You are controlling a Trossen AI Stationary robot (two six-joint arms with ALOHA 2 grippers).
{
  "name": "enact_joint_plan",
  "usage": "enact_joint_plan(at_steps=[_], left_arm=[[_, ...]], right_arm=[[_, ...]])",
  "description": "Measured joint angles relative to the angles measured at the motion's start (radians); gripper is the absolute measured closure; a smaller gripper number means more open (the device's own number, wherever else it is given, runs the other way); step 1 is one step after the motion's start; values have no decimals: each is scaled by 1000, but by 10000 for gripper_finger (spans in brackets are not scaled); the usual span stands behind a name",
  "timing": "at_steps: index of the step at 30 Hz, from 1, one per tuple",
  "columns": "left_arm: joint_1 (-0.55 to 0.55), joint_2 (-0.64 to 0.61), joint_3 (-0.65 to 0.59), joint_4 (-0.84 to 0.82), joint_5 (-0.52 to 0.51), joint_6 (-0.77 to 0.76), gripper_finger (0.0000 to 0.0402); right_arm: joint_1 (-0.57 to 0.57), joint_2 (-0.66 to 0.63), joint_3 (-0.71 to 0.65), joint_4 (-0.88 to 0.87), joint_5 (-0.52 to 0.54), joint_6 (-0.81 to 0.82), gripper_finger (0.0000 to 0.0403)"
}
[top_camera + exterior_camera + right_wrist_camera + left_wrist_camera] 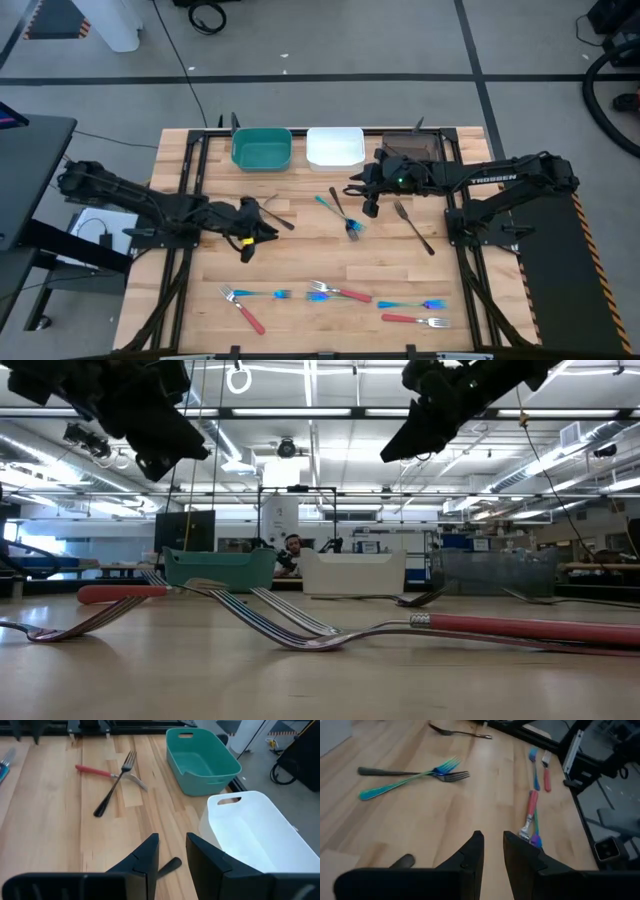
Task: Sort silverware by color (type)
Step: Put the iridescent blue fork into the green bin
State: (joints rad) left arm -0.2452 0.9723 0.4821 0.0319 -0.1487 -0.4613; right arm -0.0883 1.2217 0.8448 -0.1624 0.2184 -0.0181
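Note:
Forks lie scattered on the wooden table. A dark fork (pixel 412 226) lies alone at the right. A teal fork (pixel 338 214) crosses another dark fork (pixel 341 206) at the middle. A red-handled fork (pixel 97 771) and a dark one (pixel 114 785) cross near the left arm. Several blue and red forks (pixel 335 293) lie along the near edge. My left gripper (pixel 248 232) hovers at centre-left, open and empty (pixel 492 854). My right gripper (pixel 366 196) hovers in front of the white bin, open and empty (pixel 172 854), above a dark fork's handle end (pixel 170 866).
Three bins stand in a row at the far edge: teal (pixel 262 150), white (pixel 335 150) and brown (pixel 412 145). Bare wood lies between the middle forks and the near row. In the low view both arms hang above the table, and a person (pixel 292 548) sits far behind the bins.

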Motion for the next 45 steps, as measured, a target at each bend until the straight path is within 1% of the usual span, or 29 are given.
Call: enact_joint_plan(at_steps=[3, 5, 8, 12, 16, 18, 20, 22, 25, 28, 31, 36, 38, 42, 45], left_arm=[[-20, 37, 30, -1, 24, 6, 322], [-32, 53, 40, -1, 27, 39, 322], [-38, 67, 43, 0, 27, 100, 322], [-23, 69, 43, 2, 19, 106, 322], [-11, 69, 43, 14, 18, 106, 322], [0, 69, 43, 31, 19, 107, 322], [18, 69, 43, 66, 6, 106, 322], [43, 69, 43, 119, -19, 107, 322], [91, 68, 43, 205, -33, 108, 322], [146, 68, 43, 255, -34, 109, 322], [200, 68, 43, 260, -34, 109, 322], [257, 68, 43, 258, -28, 107, 322], [267, 68, 43, 257, 14, 107, 322], [257, 68, 43, 255, 145, 106, 322], [222, 68, 43, 241, 179, 106, 322]], right_arm=[[0, 0, 0, -6, 0, -1, 297], [0, 0, 0, -7, 5, -10, 297], [0, 0, 0, 16, 74, -64, 297], [-13, 0, 0, 16, 250, -171, 297], [-33, 0, 0, 17, 460, -246, 297], [-51, -4, 0, 20, 564, -312, 297], [-78, -12, 0, 49, 641, -380, 297], [-116, -30, 0, 94, 680, -429, 297], [-179, -62, 0, 149, 661, -454, 297], [-237, -94, 0, 145, 618, -453, 297], [-281, -115, 0, 136, 597, -450, 297], [-322, -124, 0, 63, 573, -427, 297], [-330, -124, 0, 35, 565, -387, 297], [-333, -124, 0, -50, 517, -281, 297], [-327, -124, 0, -107, 462, -176, 297]])
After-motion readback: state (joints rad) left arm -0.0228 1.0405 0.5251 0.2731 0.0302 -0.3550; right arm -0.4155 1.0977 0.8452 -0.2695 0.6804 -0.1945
